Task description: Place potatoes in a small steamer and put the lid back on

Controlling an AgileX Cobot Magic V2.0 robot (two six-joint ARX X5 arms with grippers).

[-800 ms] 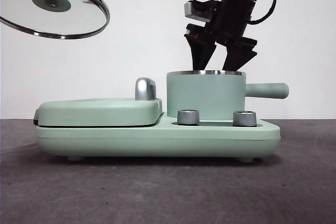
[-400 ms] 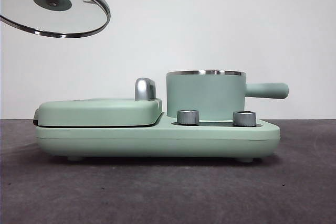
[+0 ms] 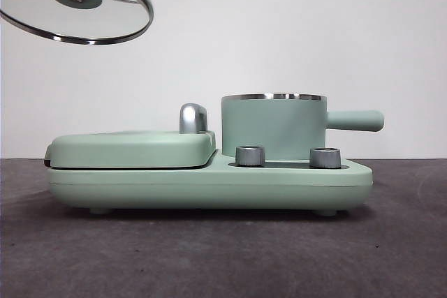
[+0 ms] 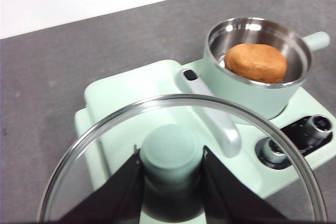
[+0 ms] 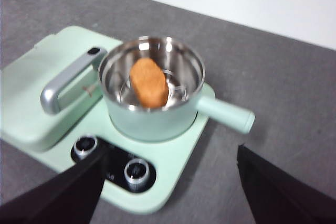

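Note:
The orange-brown potato (image 5: 149, 82) (image 4: 256, 62) lies inside the small steamer (image 3: 274, 126) (image 5: 152, 109) (image 4: 257, 85), a mint-green pot with a steel rim and a straight side handle. In the air at the upper left of the front view hangs the glass lid (image 3: 75, 3), tilted. My left gripper (image 4: 170, 169) is shut on the lid's mint-green knob (image 4: 170, 153), above the flat griddle side and apart from the pot. My right gripper (image 5: 168, 182) is open and holds nothing, well above the pot; the front view does not show it.
The pot stands on the right end of a mint-green cooker base (image 3: 209, 186) with two steel dials (image 3: 251, 155) at its front. A flat griddle cover (image 3: 133, 148) with a chrome handle (image 3: 193, 118) fills the left half. Dark grey table lies all around.
The right arm, a second ago just above the pot's rim, has risen out of the front view. The held lid has shifted slightly to the right.

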